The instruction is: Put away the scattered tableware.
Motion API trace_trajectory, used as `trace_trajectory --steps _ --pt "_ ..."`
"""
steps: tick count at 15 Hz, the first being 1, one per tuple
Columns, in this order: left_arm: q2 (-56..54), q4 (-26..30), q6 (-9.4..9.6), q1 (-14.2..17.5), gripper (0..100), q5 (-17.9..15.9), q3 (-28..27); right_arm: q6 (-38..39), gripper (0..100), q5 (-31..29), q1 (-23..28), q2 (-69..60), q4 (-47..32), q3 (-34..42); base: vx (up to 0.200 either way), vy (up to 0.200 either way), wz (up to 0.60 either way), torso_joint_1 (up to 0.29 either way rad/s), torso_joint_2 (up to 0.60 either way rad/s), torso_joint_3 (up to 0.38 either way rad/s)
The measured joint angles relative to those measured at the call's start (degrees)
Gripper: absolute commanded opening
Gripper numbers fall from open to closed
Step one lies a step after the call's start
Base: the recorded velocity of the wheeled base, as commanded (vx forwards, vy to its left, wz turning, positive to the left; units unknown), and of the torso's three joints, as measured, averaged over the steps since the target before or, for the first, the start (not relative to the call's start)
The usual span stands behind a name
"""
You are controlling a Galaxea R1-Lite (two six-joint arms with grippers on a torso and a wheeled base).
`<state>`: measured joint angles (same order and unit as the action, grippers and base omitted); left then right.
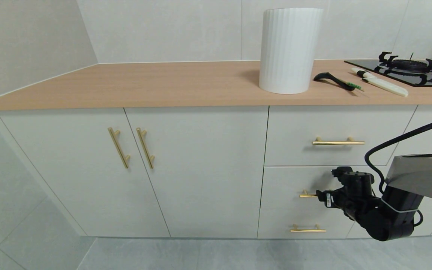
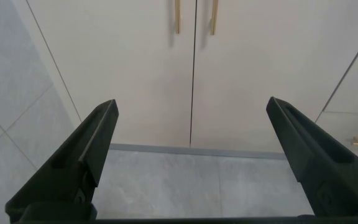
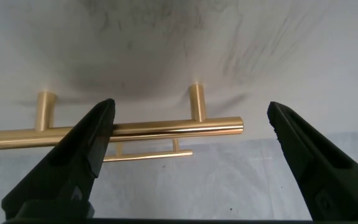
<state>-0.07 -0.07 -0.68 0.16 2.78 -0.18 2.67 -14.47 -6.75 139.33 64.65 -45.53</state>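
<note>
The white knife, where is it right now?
In the head view, the white knife lies on the wooden counter on the robot's right side, between the black utensil and the stove.

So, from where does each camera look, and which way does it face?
Head view: on the robot's head, facing forward and down at counter and double doors; the right gripper shows by the middle drawer handle.
Left wrist view: on the left arm, facing the doors' lower part and floor; the left gripper, open.
Right wrist view: on the right arm, close before the drawer front; its open fingers show, the handle ahead.
Shared: head and right wrist, that handle; head and left wrist, the double doors.
</note>
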Motion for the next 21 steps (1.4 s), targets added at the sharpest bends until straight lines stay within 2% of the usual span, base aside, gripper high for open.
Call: trace_trajectory --steps 8,13,16,21 --pt "0.0 0.0 0.00 0.0 100 0.0 0.0 -0.5 100 0.9 0.1 -1.4 -0.7 2.4 0.000 0.000 0.00 0.000 0.00 0.000" --pt "0.0 0.0 0.02 0.0 100 0.0 0.0 -0.6 100 2.0 -0.1 -4.1 -5.8 3.8 0.000 0.000 0.00 0.000 0.00 0.000" --pt "0.0 0.0 0.02 0.0 100 0.0 0.0 -1.0 100 5.4 -1.1 -13.6 -17.6 5.7 0.000 0.000 0.00 0.000 0.00 0.000" --pt "0.0 0.0 0.02 0.0 100 0.0 0.0 -1.1 100 12.7 -2.5 -40.0 -48.2 3.7 0.000 0.000 0.00 0.000 0.00 0.000"
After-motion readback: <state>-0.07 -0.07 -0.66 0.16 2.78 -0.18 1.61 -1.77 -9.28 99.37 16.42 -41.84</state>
